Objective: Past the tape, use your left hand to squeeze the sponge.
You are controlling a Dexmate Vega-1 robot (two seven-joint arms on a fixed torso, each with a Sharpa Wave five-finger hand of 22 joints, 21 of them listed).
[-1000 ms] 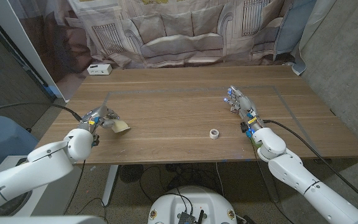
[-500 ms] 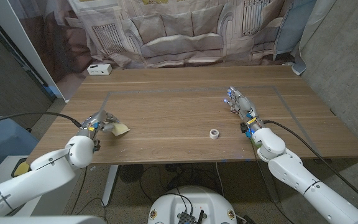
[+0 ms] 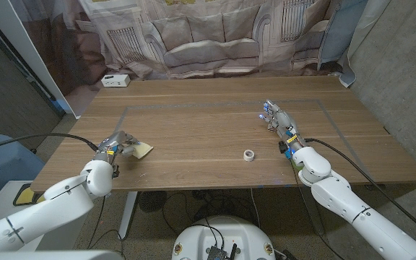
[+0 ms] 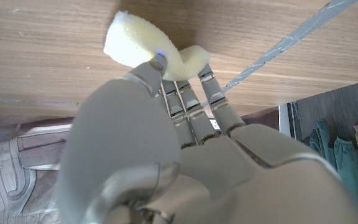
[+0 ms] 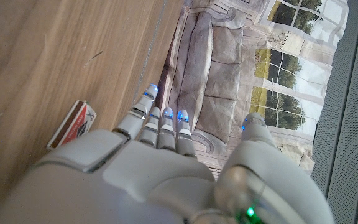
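My left hand (image 3: 118,141) has crept a little toward the table's middle since a second ago, and the sponge (image 3: 142,149) has gone with it, now lying slightly further in. My right hand (image 3: 278,119) has not moved.

The matchbox (image 5: 73,124) beside my right hand carries a red printed face, but I cannot read any writing on it. The white box (image 3: 115,80) at the table's far left corner shows no legible label either.

The sponge is pale yellow and sits near the table's left edge, at about nine o'clock from the tape roll (image 3: 248,154) and well apart from it. My left hand pinches it at its fingertips (image 4: 160,61); in the left wrist view it is bent into a curl. Its long axis runs roughly from two o'clock to eight o'clock in the head view. My right hand holds nothing, fingers straight and slightly apart.
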